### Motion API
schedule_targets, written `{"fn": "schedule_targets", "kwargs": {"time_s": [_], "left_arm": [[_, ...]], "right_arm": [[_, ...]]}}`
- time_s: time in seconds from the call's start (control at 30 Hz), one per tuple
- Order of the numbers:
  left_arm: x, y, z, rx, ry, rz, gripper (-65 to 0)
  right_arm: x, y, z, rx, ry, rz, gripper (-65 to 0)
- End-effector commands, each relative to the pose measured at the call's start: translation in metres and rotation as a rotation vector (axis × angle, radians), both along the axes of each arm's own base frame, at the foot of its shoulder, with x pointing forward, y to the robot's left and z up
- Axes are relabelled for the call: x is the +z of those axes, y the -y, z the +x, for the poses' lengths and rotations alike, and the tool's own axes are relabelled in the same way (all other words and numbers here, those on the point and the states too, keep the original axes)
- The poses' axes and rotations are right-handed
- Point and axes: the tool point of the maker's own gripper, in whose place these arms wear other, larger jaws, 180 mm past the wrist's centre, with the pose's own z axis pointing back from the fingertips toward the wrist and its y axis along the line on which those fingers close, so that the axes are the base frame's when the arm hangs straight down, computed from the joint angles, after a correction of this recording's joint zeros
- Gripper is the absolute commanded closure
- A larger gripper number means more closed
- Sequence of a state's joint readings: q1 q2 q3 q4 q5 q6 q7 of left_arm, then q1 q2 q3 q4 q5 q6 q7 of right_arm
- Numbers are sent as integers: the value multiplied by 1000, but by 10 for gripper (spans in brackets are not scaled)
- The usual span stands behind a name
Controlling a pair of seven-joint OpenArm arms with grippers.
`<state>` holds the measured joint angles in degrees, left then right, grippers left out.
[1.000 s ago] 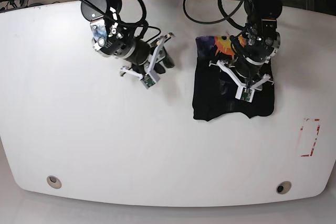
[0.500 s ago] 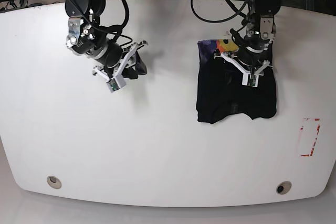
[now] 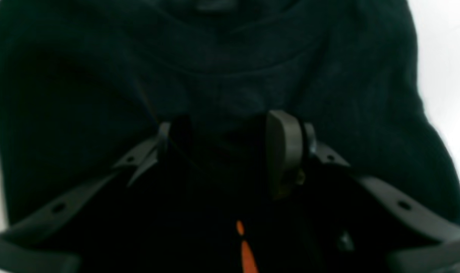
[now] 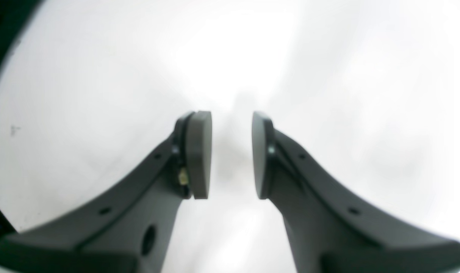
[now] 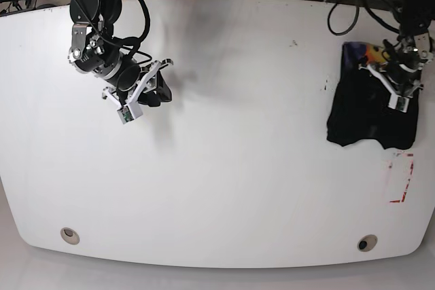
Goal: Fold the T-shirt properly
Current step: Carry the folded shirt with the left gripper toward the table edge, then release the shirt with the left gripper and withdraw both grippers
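Above the folded T-shirt (image 5: 370, 110) at the table's (image 5: 238, 168) right edge, the left gripper (image 3: 230, 159) has its jaws spread. The right gripper (image 4: 230, 155), parted and empty, hovers well apart over bare tabletop. Folding looks essentially finished.

No words, brands or numbers can be read anywhere. The only sign is a red rectangular outline (image 5: 401, 178) marked on the tabletop (image 5: 238, 168), just below the T-shirt (image 5: 357, 110); it holds no legible lettering.
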<state>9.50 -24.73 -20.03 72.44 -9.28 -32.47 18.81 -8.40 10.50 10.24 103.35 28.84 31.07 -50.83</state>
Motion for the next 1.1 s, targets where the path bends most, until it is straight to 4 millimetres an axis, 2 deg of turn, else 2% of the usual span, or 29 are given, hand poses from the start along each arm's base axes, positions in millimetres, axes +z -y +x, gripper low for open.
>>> {"fn": "schedule_targets", "kwargs": {"time_s": [0.0,0.17,0.23,0.37,0.5,0.57,0.63,0.77,0.9,1.0,1.07], "left_arm": [[-13,-53,-34,25,-196,156,-292],[9,-107,-45,60,-224,221,-292],[20,-121,-44,58,-225,232,-292],[38,-129,-28,71,-169,215,-292],[58,-128,-13,64,-110,236,-289],[74,-120,0,38,-57,258,-289],[96,-105,16,-11,11,291,-289],[114,-63,30,-75,115,296,-287],[125,-30,40,-68,217,281,-287],[135,-2,48,-48,345,223,-287],[132,20,45,-56,419,169,-287]], "right_arm": [[14,0,8,1,51,15,-165],[15,0,8,6,53,14,-165],[15,0,8,6,53,14,-165],[15,-1,7,7,53,14,-165],[14,-2,7,9,53,15,-165],[15,-1,8,4,53,14,-165],[15,7,8,1,55,-5,-165],[16,18,11,-5,82,-46,-165],[15,32,20,-36,158,-156,-165],[17,36,25,-62,243,-217,-165],[20,47,26,-96,308,-262,-165]]}}
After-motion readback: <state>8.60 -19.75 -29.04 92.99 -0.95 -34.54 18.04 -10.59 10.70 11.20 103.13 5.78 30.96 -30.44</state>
